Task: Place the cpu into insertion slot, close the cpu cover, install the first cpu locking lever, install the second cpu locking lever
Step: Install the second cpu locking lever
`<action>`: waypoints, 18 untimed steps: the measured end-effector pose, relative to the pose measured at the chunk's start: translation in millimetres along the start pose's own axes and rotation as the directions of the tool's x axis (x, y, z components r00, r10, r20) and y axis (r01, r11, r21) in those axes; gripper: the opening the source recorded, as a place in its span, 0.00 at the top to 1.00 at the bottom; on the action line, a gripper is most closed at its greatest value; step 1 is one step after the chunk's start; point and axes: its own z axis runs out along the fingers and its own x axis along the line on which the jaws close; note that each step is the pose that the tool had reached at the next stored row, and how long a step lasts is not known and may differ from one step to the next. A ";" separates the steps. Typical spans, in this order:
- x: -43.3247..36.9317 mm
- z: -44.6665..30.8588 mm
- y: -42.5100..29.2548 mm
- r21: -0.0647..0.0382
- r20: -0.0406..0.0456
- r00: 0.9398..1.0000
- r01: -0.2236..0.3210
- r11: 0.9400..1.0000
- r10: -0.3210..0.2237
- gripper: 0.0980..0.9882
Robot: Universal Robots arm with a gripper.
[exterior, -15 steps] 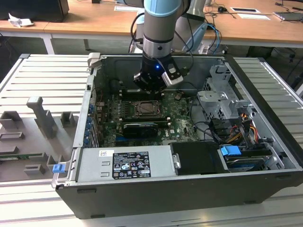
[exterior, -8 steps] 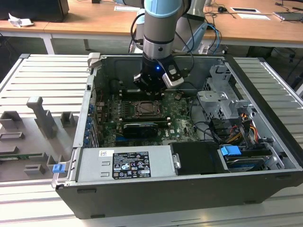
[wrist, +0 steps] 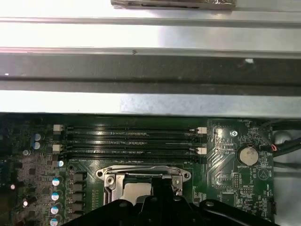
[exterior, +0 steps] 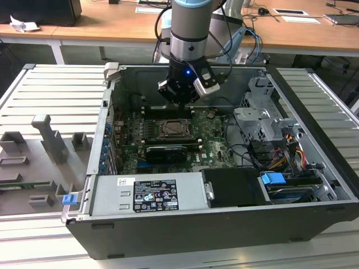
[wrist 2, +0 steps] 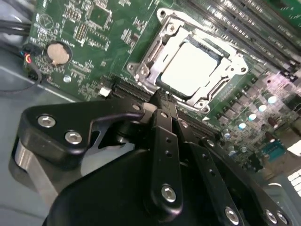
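Already the cpu (wrist 2: 188, 70) sits in the slot (wrist 2: 141, 70), upper middle of frame, cover (wrist 2: 221, 89) down; gripper (wrist 2: 162, 101) fingers pressed together, empty; levers' state unclear.

You see a grey ribbed table (exterior: 50, 95) that carries the open computer case (exterior: 224, 224). At the exterior view's left, some grey blocks (exterior: 47, 137) lie on it.
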 end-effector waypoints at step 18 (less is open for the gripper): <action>2.1 -11.8 -53.4 -0.007 -0.005 1.000 0.000 1.000 0.000 0.99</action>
